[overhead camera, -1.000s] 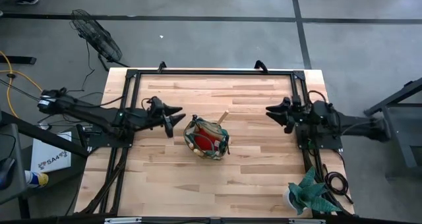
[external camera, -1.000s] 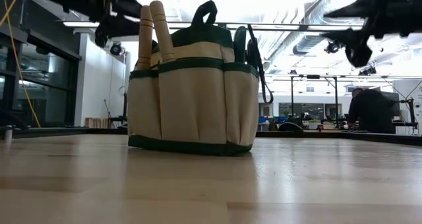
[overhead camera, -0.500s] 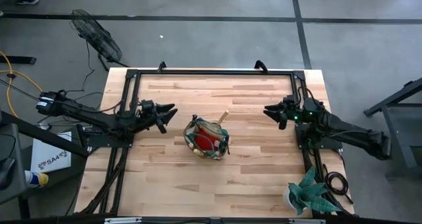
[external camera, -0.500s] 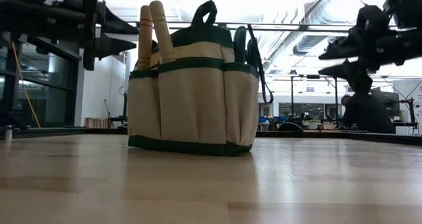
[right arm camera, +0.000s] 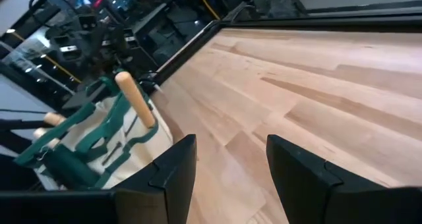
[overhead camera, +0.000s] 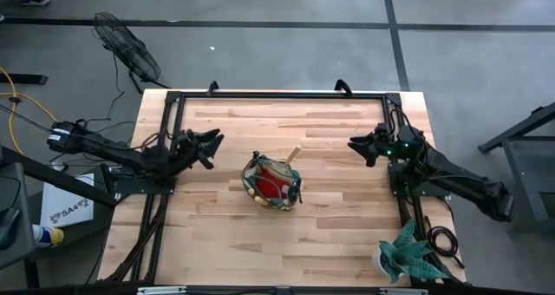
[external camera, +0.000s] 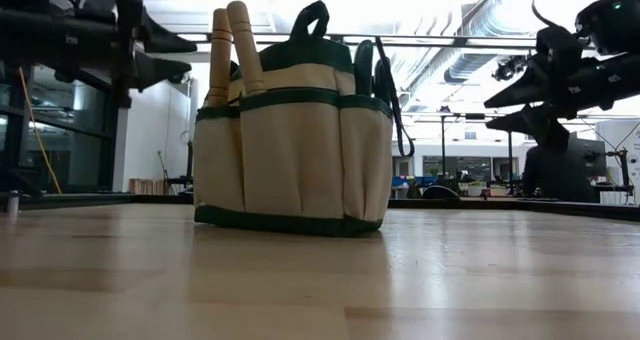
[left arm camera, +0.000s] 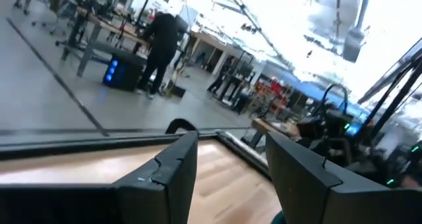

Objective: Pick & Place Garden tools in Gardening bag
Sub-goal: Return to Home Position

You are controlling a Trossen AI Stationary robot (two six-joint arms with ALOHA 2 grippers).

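Both jaws are partly open, and I see nothing pinched in either one.

From the high view, my left gripper (overhead camera: pixel 211 144) hangs over the left side of the table (overhead camera: pixel 329 226). My right gripper (overhead camera: pixel 357 147) hangs over the right side. They point at each other, and each is well apart from the gardening bag (overhead camera: pixel 272 182). The bag stands alone near the middle of the table, between them. I can see a red thing (overhead camera: pixel 269 184) inside it, and one wooden handle (overhead camera: pixel 293 154) pokes out past its rim. A potted plant (overhead camera: pixel 406 253) sits at the near right corner. A fan (overhead camera: pixel 126 48) stands on the floor past the far left corner.

From the low view, the bag (external camera: pixel 292 150) stands upright on the wood. Two wooden handles (external camera: pixel 232 50) stick up from its left side. The left gripper (external camera: pixel 185 58) is high up on the left, and the right gripper (external camera: pixel 492 112) is high up on the right. Neither one touches the bag.

From the left wrist view, I look between my two dark fingers (left arm camera: pixel 165 178) across the table and into the room. A person (left arm camera: pixel 161 49) in dark clothes stands far off.

From the right wrist view, the fingers (right arm camera: pixel 171 171) have bare wood between them. The bag (right arm camera: pixel 92 145) shows farther off, with a wooden handle (right arm camera: pixel 135 99) sticking out.
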